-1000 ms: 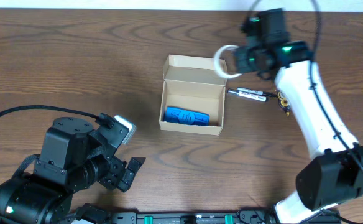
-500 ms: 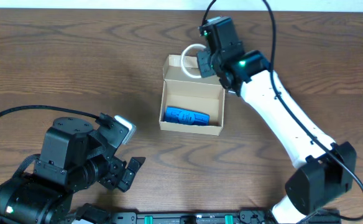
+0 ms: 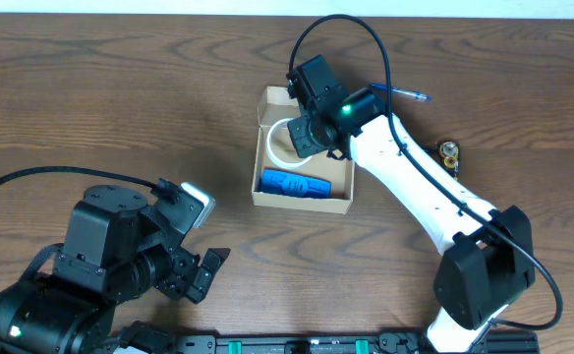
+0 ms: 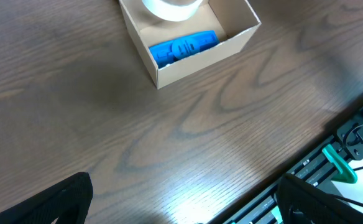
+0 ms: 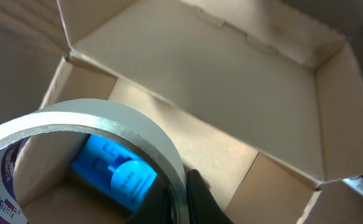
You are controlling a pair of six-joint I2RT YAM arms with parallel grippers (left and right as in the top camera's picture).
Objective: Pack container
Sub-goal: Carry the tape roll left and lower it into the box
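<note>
- The container (image 3: 302, 204) is seen from overhead at the middle of the table (image 3: 120, 79), with its lid flap laid back for filling. A blue object (image 3: 295, 184) lies inside, and a tape roll (image 3: 273, 143) is held over the opening by the right gripper (image 3: 312, 133).
- In the left wrist view, the left gripper (image 4: 184, 186) is parked well apart from it, fingers spread and empty.
- In the right wrist view, the roll's wall is clamped between the fingers, probably for lowering beside the blue object.

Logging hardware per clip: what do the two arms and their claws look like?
Right arm: white links, black joints, a green light near the wrist, a black cable looping off it. Left arm: bulky, black, silver-white module, black left claw.
</note>
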